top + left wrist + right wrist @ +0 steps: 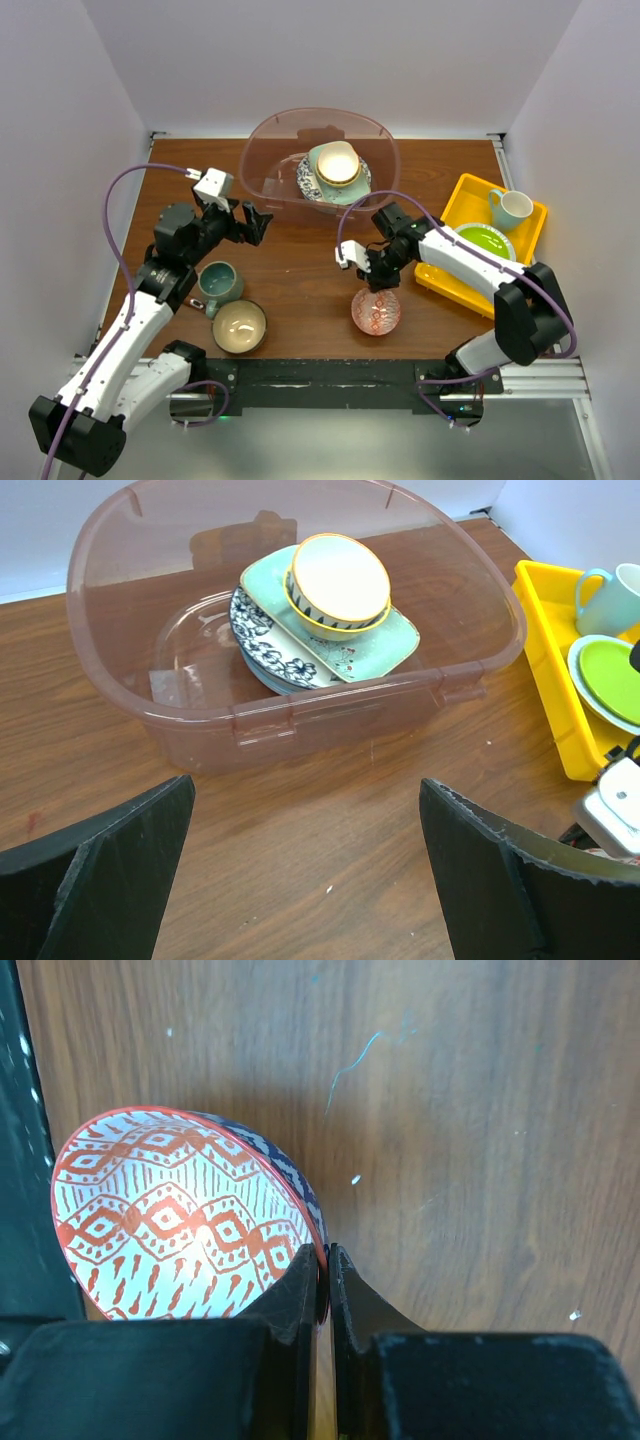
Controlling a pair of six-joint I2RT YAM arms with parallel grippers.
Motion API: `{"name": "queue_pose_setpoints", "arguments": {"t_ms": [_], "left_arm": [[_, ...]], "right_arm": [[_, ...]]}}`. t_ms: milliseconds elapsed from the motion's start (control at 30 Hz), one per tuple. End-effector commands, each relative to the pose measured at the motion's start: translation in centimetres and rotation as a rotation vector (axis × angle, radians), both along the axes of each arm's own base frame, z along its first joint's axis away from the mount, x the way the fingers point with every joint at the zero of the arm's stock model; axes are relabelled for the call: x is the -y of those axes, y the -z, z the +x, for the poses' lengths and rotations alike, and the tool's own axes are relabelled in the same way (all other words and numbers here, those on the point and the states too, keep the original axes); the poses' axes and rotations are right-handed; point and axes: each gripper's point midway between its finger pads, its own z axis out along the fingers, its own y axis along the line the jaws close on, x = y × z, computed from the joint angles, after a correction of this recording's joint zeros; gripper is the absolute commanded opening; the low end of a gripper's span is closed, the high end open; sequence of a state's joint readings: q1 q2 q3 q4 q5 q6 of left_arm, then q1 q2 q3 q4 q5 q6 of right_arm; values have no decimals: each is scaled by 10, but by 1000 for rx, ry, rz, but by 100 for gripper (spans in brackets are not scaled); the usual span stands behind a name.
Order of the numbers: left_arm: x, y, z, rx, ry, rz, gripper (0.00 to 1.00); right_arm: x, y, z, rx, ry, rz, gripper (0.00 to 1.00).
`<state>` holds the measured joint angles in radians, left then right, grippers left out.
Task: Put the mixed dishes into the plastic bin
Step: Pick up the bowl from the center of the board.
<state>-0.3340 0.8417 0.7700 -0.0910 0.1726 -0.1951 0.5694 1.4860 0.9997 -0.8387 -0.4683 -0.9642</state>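
Observation:
The plastic bin (262, 140) stands at the back centre and holds a blue-patterned plate (262, 645), a mint square dish (390, 645) and a small yellow-rimmed bowl (340, 580). My right gripper (378, 283) is shut on the rim of a red-patterned bowl (376, 312) near the front; in the right wrist view the fingertips (310, 1265) pinch the rim of that bowl (170, 1230), which is tilted. My left gripper (258, 224) is open and empty, just in front of the bin (330, 715). A teal mug (218, 283) and a tan bowl (240, 326) sit front left. The white plate is under the lime-green plate in the yellow tray.
A yellow tray (455, 205) at the right holds a lime-green plate (484, 240) and a pale mug (510, 208). White walls close in the left, back and right. The table's front edge runs just below the tan bowl.

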Motion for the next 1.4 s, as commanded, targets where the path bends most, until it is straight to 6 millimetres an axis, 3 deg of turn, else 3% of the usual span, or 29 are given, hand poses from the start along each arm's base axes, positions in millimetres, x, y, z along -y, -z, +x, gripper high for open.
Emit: {"name": "queue_pose_setpoints", "arguments": {"t_ms": [0, 267, 300, 600, 1000, 1367], "left_arm": [[8, -7, 0, 31, 44, -36, 100], [19, 2, -6, -11, 102, -75, 100], [21, -4, -4, 14, 106, -91, 100], [38, 10, -13, -73, 187, -175, 100], [59, 28, -30, -204, 275, -261, 100], [98, 30, -47, -229, 320, -220, 100]], "right_arm": [[-26, -25, 4, -39, 77, 116, 0], [-25, -40, 9, -40, 130, 177, 0], [-24, -42, 9, -40, 140, 186, 0], [-10, -67, 28, -4, 295, 297, 0], [-6, -70, 37, 10, 368, 311, 0], [-4, -68, 39, 18, 380, 310, 0]]}}
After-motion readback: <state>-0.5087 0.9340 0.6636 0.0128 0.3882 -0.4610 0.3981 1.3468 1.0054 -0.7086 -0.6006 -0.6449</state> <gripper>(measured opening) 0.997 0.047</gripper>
